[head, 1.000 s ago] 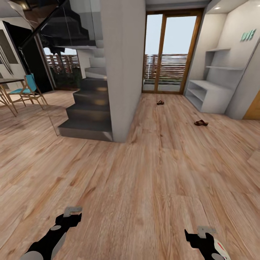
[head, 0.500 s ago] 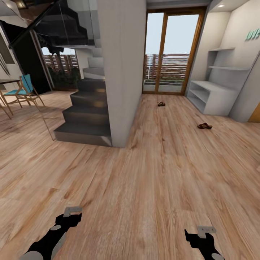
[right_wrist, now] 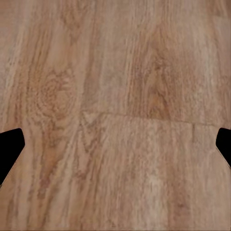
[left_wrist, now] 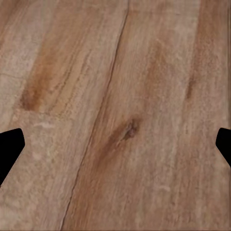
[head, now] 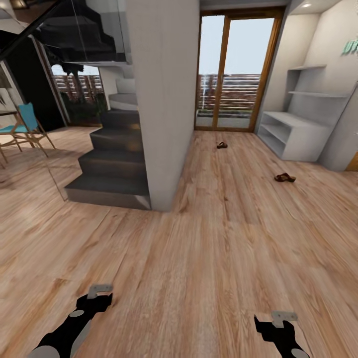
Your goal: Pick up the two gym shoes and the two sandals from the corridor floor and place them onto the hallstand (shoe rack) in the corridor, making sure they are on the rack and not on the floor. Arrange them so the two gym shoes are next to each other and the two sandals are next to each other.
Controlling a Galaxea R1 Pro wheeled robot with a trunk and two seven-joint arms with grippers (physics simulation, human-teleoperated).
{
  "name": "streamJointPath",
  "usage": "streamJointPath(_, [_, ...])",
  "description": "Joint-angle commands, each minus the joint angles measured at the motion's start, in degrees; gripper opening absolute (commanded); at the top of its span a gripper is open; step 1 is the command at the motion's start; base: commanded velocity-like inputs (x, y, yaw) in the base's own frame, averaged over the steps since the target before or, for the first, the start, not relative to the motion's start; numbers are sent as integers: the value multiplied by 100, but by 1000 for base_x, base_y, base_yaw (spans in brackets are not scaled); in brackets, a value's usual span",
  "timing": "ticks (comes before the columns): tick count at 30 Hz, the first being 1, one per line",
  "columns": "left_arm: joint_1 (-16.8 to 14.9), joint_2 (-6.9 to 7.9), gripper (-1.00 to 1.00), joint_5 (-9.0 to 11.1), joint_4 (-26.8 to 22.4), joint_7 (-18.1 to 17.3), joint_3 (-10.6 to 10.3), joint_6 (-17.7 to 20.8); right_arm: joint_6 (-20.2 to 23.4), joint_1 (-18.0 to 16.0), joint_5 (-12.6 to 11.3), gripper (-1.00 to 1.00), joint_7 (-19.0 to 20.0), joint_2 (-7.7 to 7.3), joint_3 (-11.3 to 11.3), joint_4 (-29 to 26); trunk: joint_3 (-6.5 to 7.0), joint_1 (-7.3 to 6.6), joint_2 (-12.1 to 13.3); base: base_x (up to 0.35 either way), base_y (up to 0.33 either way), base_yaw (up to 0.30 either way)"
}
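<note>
Wood floor (head: 209,258) runs ahead to the glass door (head: 231,74), stairs (head: 112,169) on the left. Against a second ago the whole view has shifted, so the robot has turned or rolled, not the things. Two sandals lie apart on the floor: one (head: 222,145) near the door, one (head: 285,177) just before the rack (head: 293,134). No gym shoes show. Left gripper (head: 99,293) and right gripper (head: 278,320) hang low, jaws spread wide and empty. Nothing is racked yet, I judge; the approach goes on.
</note>
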Motion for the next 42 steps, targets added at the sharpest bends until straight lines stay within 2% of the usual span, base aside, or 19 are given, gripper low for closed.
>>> streamJointPath(1, [-2,-1,100,2,3,5,9,-18,-19,-3,-7,100,2,1,-8,6,-5,2,-1,339,0,-149])
streamJointPath(42, [-2,-1,100,2,12,5,13,-23,-19,-1,-7,100,15,1,-8,14,-5,2,-1,340,0,-276])
